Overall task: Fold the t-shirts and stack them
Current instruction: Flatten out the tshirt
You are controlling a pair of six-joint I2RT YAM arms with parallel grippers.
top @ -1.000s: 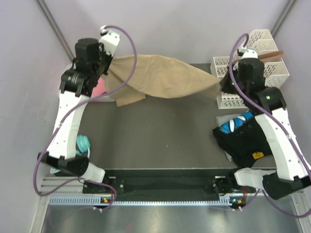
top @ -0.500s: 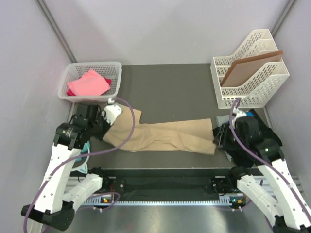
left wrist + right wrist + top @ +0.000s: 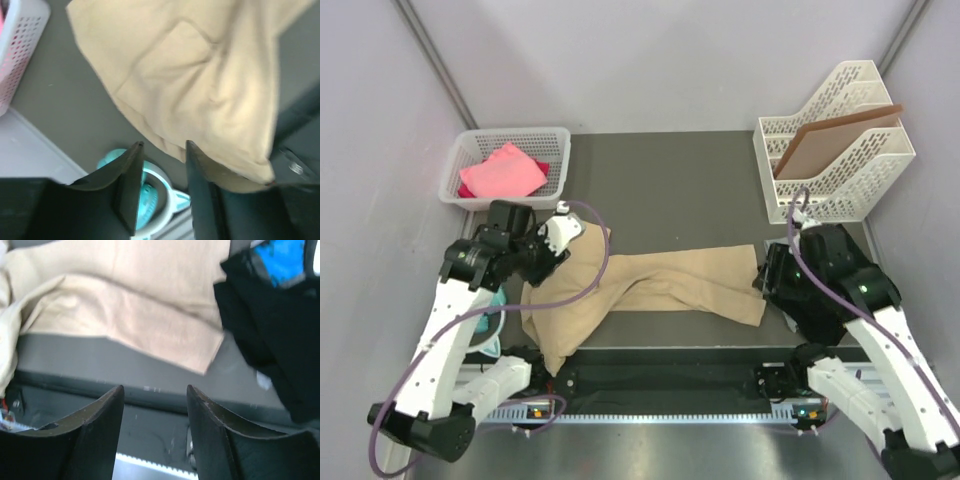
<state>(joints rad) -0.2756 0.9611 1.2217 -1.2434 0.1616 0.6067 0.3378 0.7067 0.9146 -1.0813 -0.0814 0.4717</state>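
The tan t-shirt lies loosely across the front half of the table, its left part bunched and drooping over the front edge. My left gripper hovers over its left end, open with nothing between the fingers; the tan t-shirt fills that view. My right gripper hangs by the shirt's right end, also open and empty. A black t-shirt with a blue print on it lies right of the tan cloth. A pink t-shirt sits in the basket.
A white mesh basket stands at the back left. A white file rack holding a brown board stands at the back right. A teal round object lies by the left front corner, under my left arm.
Both arms carried the stretched tan t-shirt from the back of the table down to the front, then both grippers opened and let it go. Its left end has slumped over the front edge.
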